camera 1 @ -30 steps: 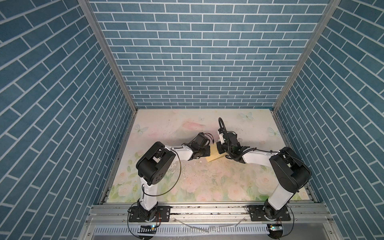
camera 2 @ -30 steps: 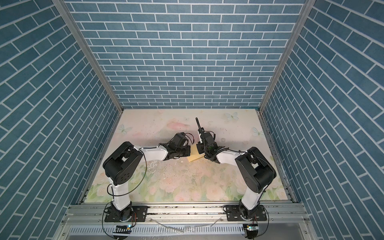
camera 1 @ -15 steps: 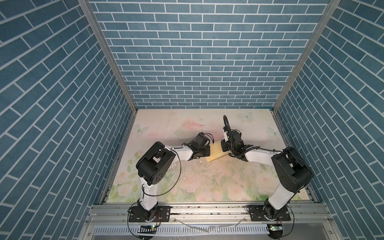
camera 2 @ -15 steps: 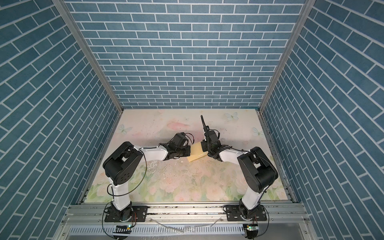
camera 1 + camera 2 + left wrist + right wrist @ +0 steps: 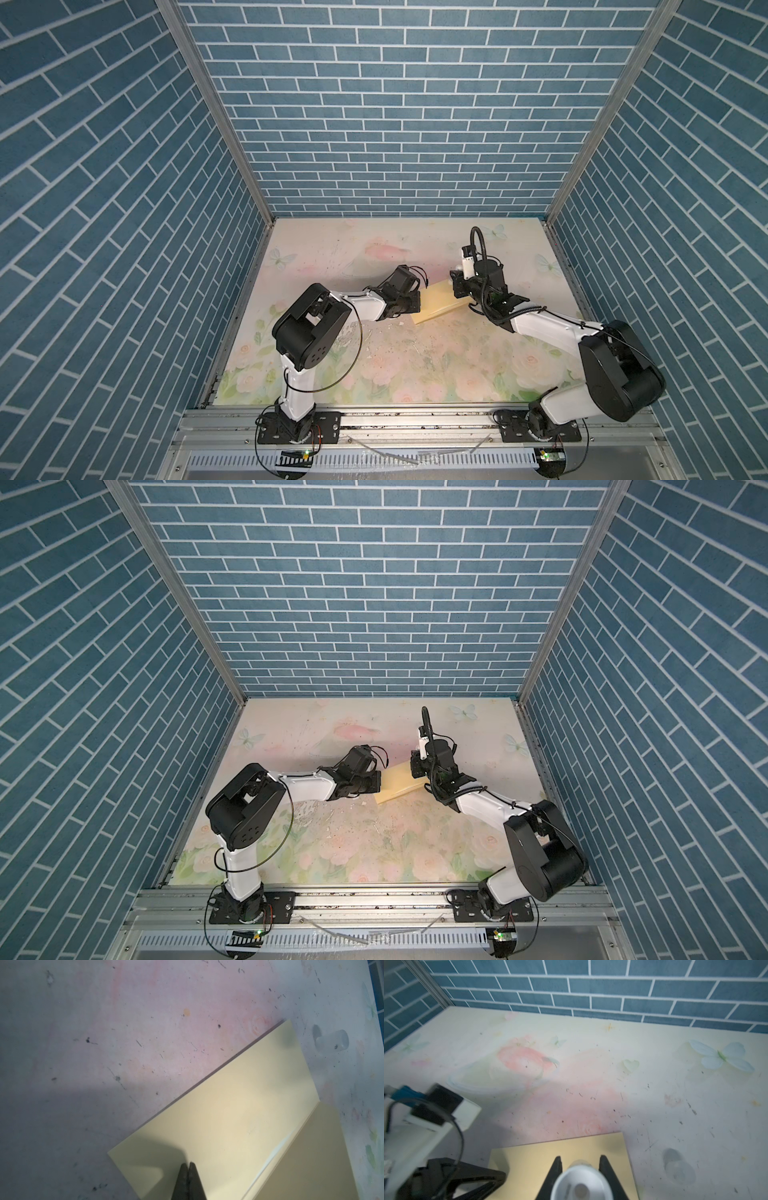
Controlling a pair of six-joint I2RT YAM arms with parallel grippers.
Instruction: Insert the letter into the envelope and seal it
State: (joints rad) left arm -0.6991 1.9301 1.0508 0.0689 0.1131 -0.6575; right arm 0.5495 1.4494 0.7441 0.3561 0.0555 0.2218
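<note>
The pale-yellow envelope (image 5: 436, 305) (image 5: 399, 785) lies flat mid-table between both arms. In the left wrist view its body (image 5: 228, 1115) is brightly lit and a darker flap (image 5: 315, 1157) folds off one long edge. My left gripper (image 5: 188, 1164) (image 5: 417, 305) is shut, its tips over one short end of the envelope with nothing between them. My right gripper (image 5: 580, 1157) (image 5: 457, 286) hovers over the other end of the envelope (image 5: 550, 1153), shut on a white glue stick (image 5: 579, 1184). A thin white strip of the letter shows in the envelope's mouth.
A small clear cap (image 5: 332, 1042) (image 5: 679, 1167) lies on the floral tabletop (image 5: 374, 365) just beyond the envelope's far corner. Blue brick walls (image 5: 395, 124) close in the back and both sides.
My right gripper has shifted a little to the right with the glue stick, along the envelope's end. The left arm and the envelope have stayed put.
</note>
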